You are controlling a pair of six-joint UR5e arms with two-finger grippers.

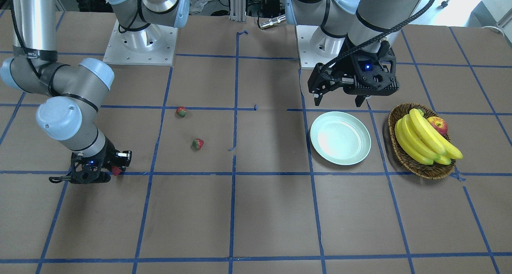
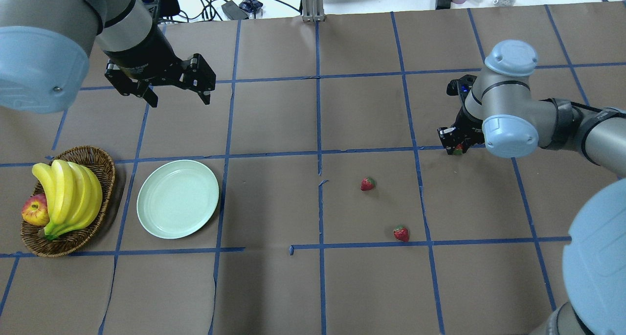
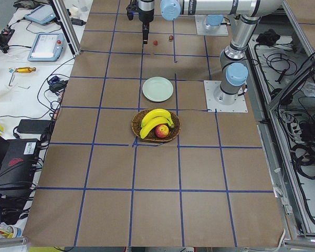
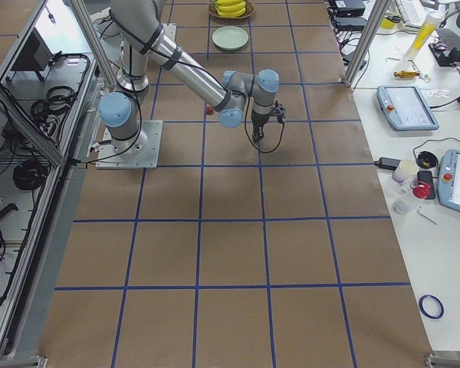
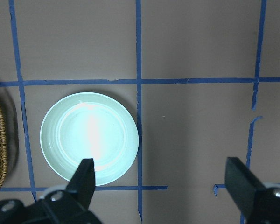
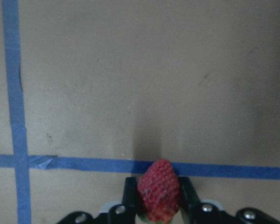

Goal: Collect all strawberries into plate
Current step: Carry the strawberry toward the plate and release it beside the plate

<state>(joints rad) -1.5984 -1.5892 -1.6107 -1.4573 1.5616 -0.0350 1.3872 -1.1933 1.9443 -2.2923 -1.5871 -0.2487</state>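
The three small red strawberries with green caps are all outside the round, shallow, pale mint plate (image 2: pixel 177 199), which holds nothing; so by the look of it no berry has been delivered yet. One strawberry (image 6: pixel 158 189) is pinched between the fingers of the right gripper (image 2: pixel 456 145), low over a strip of blue tape and well apart from the plate; whether it has left the surface cannot be told. The other two strawberries (image 2: pixel 368 184) (image 2: pixel 401 234) lie loose on the brown paper-covered table (image 2: pixel 313 286), between that gripper and the plate. The left gripper (image 2: pixel 178 94) hangs just beyond the plate with its fingers spread and nothing in them. One carry is likely at hand; two pickups are left.
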